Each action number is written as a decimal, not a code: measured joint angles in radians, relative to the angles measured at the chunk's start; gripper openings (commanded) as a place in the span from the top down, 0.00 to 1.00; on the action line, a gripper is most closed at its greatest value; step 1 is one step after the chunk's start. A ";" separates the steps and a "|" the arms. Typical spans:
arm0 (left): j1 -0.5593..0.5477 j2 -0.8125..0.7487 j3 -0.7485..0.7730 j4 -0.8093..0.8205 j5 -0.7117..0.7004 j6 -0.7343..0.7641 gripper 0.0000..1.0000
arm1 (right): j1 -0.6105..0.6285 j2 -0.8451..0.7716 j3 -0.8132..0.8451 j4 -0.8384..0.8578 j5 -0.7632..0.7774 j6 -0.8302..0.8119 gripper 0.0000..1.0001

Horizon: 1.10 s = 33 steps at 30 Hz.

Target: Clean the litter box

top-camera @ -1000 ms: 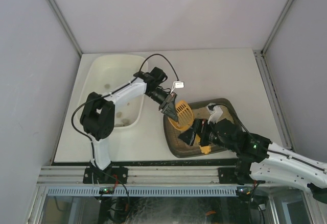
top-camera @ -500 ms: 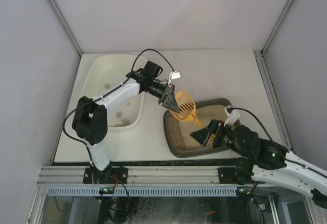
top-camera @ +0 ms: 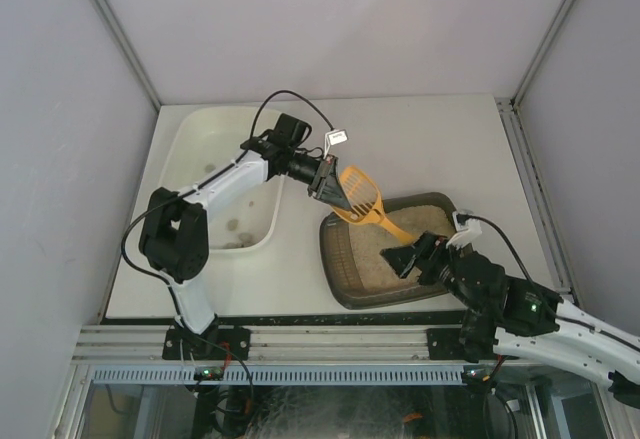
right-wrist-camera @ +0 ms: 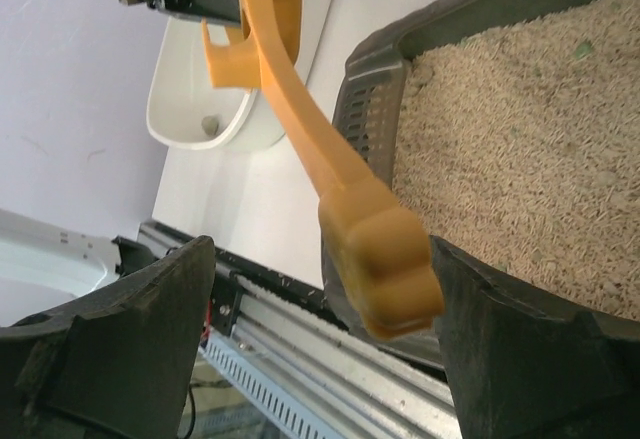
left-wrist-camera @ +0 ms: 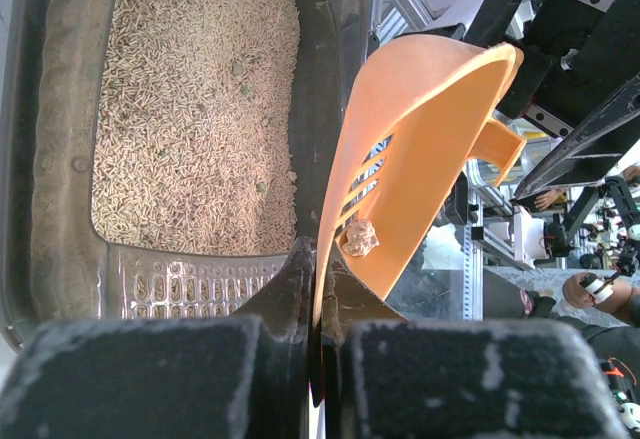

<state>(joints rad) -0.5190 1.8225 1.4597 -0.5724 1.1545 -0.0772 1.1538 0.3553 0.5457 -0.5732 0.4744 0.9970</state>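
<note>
The dark grey-brown litter box [top-camera: 336,277] holds beige litter [left-wrist-camera: 190,109] and sits right of centre. My left gripper [top-camera: 325,183] is shut on the rim of an orange slotted scoop [top-camera: 360,197], held above the box's far left corner. A small pale clump [left-wrist-camera: 360,239] lies in the scoop [left-wrist-camera: 420,149]. The scoop's handle slopes down to my right gripper [top-camera: 408,257]. That gripper is open, and the handle's end [right-wrist-camera: 385,259] hangs between its fingers [right-wrist-camera: 130,339], closer to the right one, without being gripped.
A larger white tub [top-camera: 215,139] stands at the left, with a small clump [right-wrist-camera: 209,122] on its floor. The left arm reaches over the tub's right rim. The metal rail [top-camera: 320,344] runs along the table's near edge.
The left gripper has carried the scoop head up and toward the far wall. The right gripper has drawn back to the right, along the handle to its end.
</note>
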 measured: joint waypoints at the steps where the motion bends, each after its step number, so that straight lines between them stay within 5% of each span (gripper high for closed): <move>1: -0.001 0.000 0.000 0.003 0.000 -0.002 1.00 | 0.000 0.006 0.000 0.006 0.009 0.000 0.16; 8: -0.004 0.000 0.000 0.010 0.008 -0.002 1.00 | 0.001 0.003 -0.013 0.071 0.084 -0.041 0.15; 15: -0.010 0.000 0.000 0.001 0.029 0.000 1.00 | 0.001 -0.090 -0.084 0.150 0.102 -0.078 0.36; 25: -0.035 0.000 0.000 -0.014 0.035 0.001 1.00 | 0.001 -0.059 -0.100 0.244 0.096 -0.108 0.44; 33: -0.039 0.000 0.000 -0.014 0.037 0.001 1.00 | -0.014 -0.053 -0.100 0.282 0.087 -0.126 0.60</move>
<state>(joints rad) -0.5583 1.8225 1.4597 -0.5869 1.1912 -0.0761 1.1397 0.3027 0.4458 -0.2909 0.5613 0.8715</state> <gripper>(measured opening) 0.026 0.434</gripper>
